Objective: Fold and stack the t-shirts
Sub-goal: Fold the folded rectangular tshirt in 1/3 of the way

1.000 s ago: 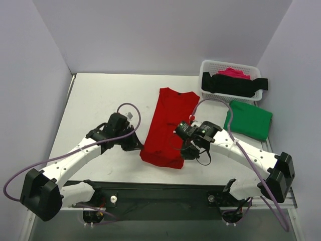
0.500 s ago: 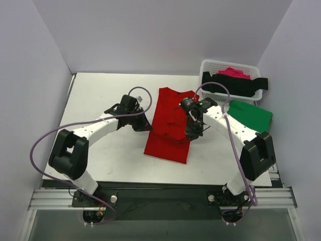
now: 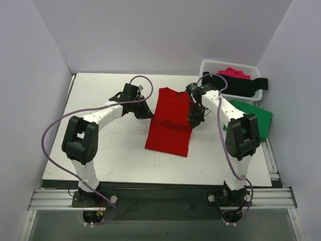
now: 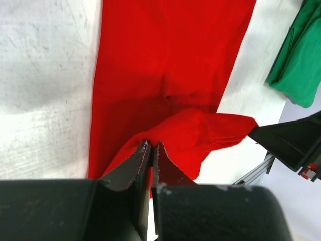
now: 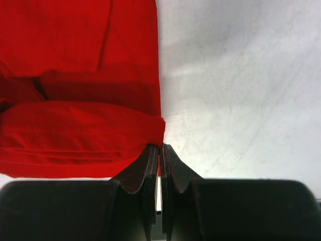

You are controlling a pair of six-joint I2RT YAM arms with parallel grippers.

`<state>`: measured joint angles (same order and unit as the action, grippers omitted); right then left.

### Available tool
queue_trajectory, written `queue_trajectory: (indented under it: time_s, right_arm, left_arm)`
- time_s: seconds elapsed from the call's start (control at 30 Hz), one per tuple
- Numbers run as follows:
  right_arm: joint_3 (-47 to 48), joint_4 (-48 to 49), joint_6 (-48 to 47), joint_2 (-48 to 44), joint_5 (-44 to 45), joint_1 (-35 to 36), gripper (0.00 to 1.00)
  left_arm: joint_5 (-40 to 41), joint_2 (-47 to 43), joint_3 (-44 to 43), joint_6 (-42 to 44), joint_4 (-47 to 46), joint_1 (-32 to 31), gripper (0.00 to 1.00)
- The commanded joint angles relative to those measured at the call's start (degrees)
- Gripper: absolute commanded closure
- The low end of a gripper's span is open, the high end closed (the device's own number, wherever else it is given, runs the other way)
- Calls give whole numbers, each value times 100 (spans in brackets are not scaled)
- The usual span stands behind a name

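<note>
Red t-shirt (image 3: 169,128) is on the table (image 3: 100,150), to the left of the white basket (image 3: 230,64) in the top view and nearer the arm bases than the basket is. It lies lengthwise, with its collar end about level with the basket's near wall. The lower layer is flat. A doubled-over fold runs across the shirt's middle, slightly bunched.

Left gripper (image 3: 146,113) is on the shirt edge away from the basket. In the wrist view the red t-shirt (image 4: 170,65) comes up into the left gripper (image 4: 151,146), whose jaws are nearly together, pinching a ridge of red cloth between the tips.

Right gripper (image 3: 194,121) is on the shirt edge facing the basket, just short of the basket's near left corner. In the wrist view the right gripper (image 5: 159,149) has its jaws pressed together on the rolled edge of the red t-shirt (image 5: 75,50), with bare table on the other side of the tips.

So both pincers are clamped narrow on red cloth, one at each end of the fold, with the shirt between them.

Green t-shirt (image 3: 256,118) lies folded on the table just in front of the basket, apart from the red one. Black t-shirt (image 3: 241,85) is draped over the basket's near rim. Pink t-shirt (image 3: 233,73) is inside the basket, behind the black one.
</note>
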<state>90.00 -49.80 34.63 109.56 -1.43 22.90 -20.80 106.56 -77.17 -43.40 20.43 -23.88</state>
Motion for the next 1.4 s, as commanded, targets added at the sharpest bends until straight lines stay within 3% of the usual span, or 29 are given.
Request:
queue_trajectory:
  time_s: [0.0,0.5,0.53,0.57,0.6,0.67,0.7,0.77,1.1,1.37]
  right_arm:
    - [369,-258,-290,241,-120,-118,100]
    - [668,-267,-361,628,-226,-321,100]
    - [721,-258,-378,689,-226,-329,100]
    - [765,-258,-430,716,-235,-338,95]
    - [878,-267,-448,742,-261,-347,80]
    - [993,-267,-475,760,-314,-382,64]
    - [1107,-276,-492,743,-314,-382,56]
    - [1169,-284,-519,647,-296,-382,52]
    - [844,-206,-510,198,-568,117,52]
    - [1081,49,-212,829,-858,795,52]
  left_arm:
    - [-3,267,-465,94,84,41,100]
    - [-206,936,-958,174,278,120,100]
    - [-188,945,-967,174,286,146,94]
    - [-162,945,-976,148,252,164,81]
    - [-162,937,-976,130,234,182,67]
    - [-109,884,-1002,156,155,199,38]
    - [-74,805,-1020,191,137,199,34]
    - [22,691,-967,357,163,199,29]
    - [190,-521,578,991,146,94,34]
    - [172,-883,1652,982,-83,-134,38]
